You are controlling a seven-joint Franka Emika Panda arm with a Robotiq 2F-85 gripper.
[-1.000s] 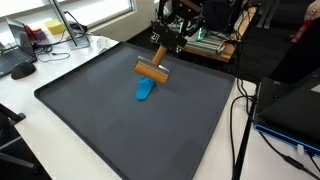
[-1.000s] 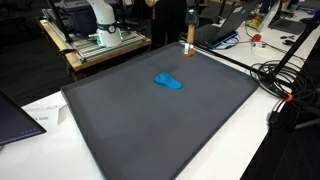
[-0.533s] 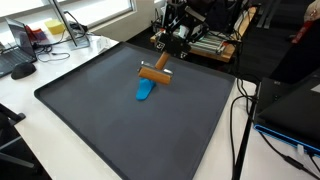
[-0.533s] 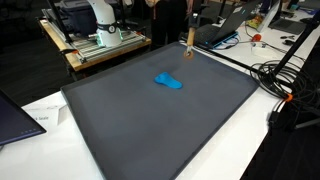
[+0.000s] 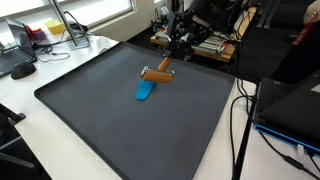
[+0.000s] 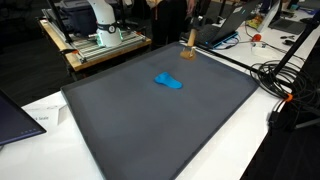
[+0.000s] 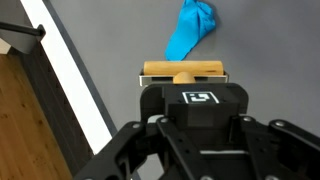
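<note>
- The gripper (image 5: 169, 58) was pinched tight on the handle of a wooden brush (image 5: 156, 74).
- The wrist view showed the handle running up into the jaws. The fingertips themselves were hidden under the housing.
- Change: over the last second the brush head slid a little toward the right in the exterior view (image 5: 156, 74) and tipped. Its handle now leaned back up to the gripper rather than standing straight.
- In an exterior view the brush (image 6: 188, 52) sat lower and looked wider at the foot than a second ago.
- Judgement: the brush was being brought down to the mat (image 5: 120, 130). Contact was unlikely, and the frames could not confirm it.
- The grip itself did not change. The jaws were as closed as a second before.
- The brush was above the far part of the mat, just beside the blue cloth (image 5: 145, 91) and not touching it. In the wrist view the cloth (image 7: 192, 30) lay just beyond the brush head (image 7: 183, 69).
- The cloth had not moved.
- Writing: only a small white square mark (image 7: 201, 98) on the gripper housing, with no letters legible. No other brand or label could be read.
</note>
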